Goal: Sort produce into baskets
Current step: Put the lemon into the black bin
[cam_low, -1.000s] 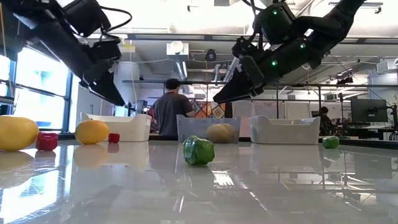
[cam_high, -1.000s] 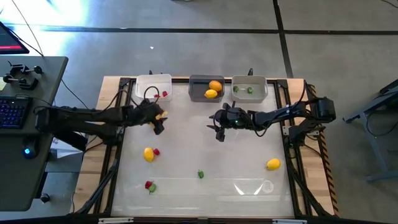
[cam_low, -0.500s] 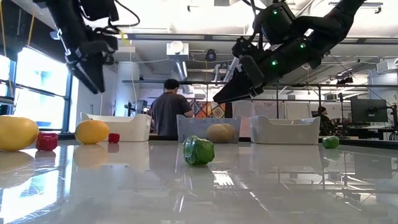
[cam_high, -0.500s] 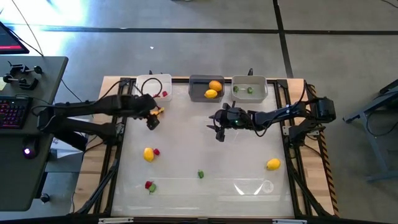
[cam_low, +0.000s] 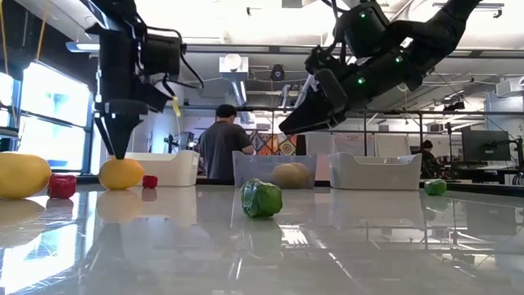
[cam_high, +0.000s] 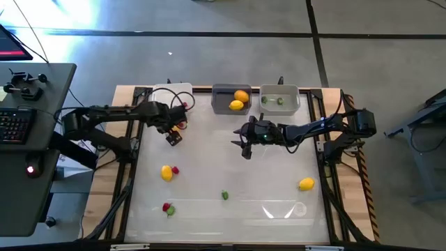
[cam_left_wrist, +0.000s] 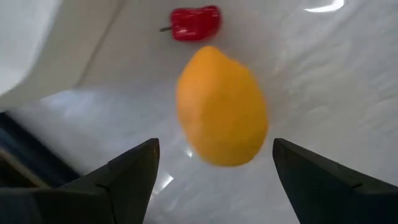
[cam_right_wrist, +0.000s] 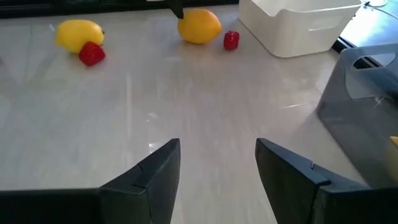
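I have the left gripper (cam_left_wrist: pixel 211 174) pointed down with jaws spread and nothing between them. An orange fruit (cam_left_wrist: pixel 222 106) lies on the table directly below and ahead of the fingertips, not touching them; a red pepper (cam_left_wrist: pixel 196 23) sits just beyond it, beside the white bin (cam_high: pixel 167 94). The right gripper (cam_right_wrist: pixel 217 165) hangs over mid-table, also spread and unloaded, with the dark bin (cam_right_wrist: pixel 367 106) near its side.
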You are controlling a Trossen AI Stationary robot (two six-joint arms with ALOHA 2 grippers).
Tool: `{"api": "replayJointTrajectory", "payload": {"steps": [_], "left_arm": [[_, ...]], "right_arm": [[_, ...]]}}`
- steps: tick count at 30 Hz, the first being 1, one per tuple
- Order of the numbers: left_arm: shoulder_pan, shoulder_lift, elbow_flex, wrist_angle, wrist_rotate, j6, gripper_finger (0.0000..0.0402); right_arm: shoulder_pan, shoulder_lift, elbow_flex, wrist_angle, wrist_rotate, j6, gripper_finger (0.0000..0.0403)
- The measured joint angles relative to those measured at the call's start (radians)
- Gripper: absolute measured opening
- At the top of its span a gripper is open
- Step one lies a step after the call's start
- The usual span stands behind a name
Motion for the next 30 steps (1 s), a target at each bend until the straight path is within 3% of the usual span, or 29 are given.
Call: {"api": "replayJointTrajectory", "payload": {"steps": [18,30], "left_arm": [[0.0,0.149,0.0,0.03,0.021,0.043,0.0297],[-0.013,0.153,0.0,0.031,0.02,0.124,0.0203]], "right_arm": [[0.0,0.0,0.0,-0.032,0.0,0.004,0.0201],[0.0,0.0,0.0,-0.032,0.0,0.004,0.0201]]}}
